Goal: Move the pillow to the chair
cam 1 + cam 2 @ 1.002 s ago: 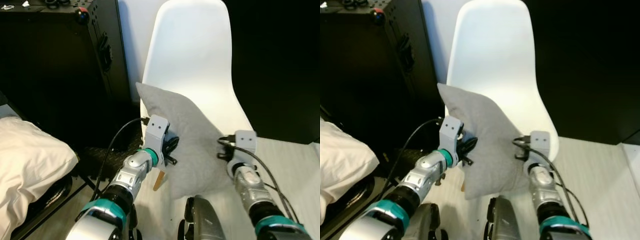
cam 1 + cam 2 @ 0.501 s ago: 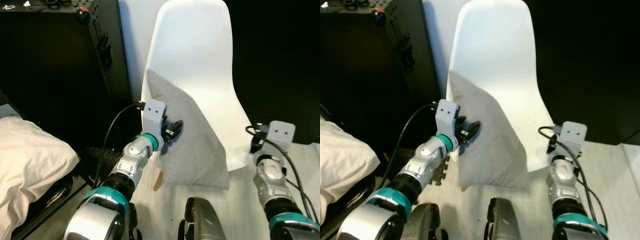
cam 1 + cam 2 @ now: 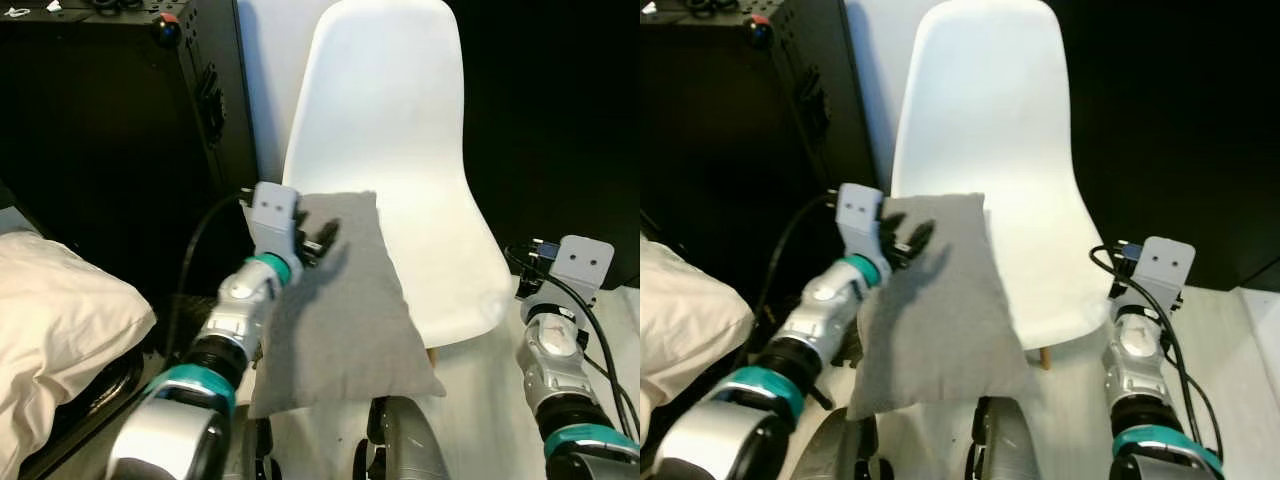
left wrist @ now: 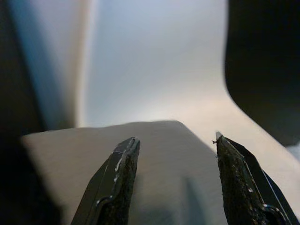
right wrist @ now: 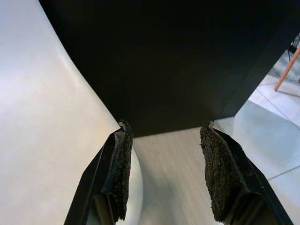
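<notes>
One white moulded chair [image 3: 400,180] stands against the dark wall. Pillows — two of them: one grey pillow [image 3: 340,310] near the chair's front edge, and one cream pillow [image 3: 60,320] off to the robot's left. One black cabinet [image 3: 110,130] beside the chair, with a single red knob [image 3: 165,30] near its top corner. Grippers — two: the left gripper [image 4: 174,161] with its two black fingers spread over the grey fabric, the right gripper [image 5: 164,173] with its pair spread on nothing. One orange wooden leg [image 5: 287,70] shows far off.
</notes>
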You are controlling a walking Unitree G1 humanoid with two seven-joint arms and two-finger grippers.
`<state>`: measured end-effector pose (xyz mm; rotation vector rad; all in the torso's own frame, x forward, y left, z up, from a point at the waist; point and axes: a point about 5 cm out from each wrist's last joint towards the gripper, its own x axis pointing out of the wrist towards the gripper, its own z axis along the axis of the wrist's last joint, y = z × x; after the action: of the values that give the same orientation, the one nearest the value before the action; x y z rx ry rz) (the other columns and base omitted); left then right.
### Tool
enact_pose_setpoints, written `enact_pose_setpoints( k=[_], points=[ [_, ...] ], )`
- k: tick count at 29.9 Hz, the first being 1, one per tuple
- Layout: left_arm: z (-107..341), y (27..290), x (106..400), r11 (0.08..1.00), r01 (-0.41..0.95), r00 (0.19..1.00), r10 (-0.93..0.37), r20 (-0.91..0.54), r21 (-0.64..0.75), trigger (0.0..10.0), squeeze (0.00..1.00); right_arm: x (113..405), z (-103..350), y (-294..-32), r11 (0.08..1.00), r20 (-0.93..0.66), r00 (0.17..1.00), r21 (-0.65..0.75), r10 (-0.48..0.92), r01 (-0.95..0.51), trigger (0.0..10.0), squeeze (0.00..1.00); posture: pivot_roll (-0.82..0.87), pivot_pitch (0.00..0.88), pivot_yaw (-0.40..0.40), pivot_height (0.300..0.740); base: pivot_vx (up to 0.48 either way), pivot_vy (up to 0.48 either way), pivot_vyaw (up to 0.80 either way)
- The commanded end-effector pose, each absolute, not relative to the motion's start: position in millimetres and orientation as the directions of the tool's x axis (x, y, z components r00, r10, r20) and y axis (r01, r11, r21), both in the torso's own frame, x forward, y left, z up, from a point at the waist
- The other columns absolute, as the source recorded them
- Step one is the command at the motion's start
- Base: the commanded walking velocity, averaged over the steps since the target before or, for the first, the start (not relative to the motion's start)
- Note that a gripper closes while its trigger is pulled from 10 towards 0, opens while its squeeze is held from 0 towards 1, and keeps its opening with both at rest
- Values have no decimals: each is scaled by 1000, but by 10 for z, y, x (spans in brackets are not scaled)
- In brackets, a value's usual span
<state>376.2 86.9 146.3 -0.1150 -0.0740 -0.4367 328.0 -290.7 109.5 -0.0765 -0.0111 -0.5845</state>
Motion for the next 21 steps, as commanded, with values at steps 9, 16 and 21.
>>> enact_pose_setpoints(
  k=[9, 16, 21],
  points=[
    [1227, 1278, 3557, 950, 307, 948, -300, 104, -60, 10000, 0, 3313, 973, -2504, 935, 32, 935, -19, -352, 353, 10000, 0, 42, 77, 18, 621, 0, 0, 0],
    [1076, 1794, 3163, 996, 77, 992, -73, 103, -41, 10000, 0, 3216, 1018, -1752, 999, 113, 993, 9, 40, -42, 10000, 0, 70, 49, -1, 621, 0, 0, 0],
    [1068, 1784, 3044, 998, 59, 993, -58, 106, -3, 10000, 0, 3165, 922, -1679, 999, 89, 995, 6, 52, -53, 10000, 0, 104, 31, -39, 621, 0, 0, 0]
  ],
)
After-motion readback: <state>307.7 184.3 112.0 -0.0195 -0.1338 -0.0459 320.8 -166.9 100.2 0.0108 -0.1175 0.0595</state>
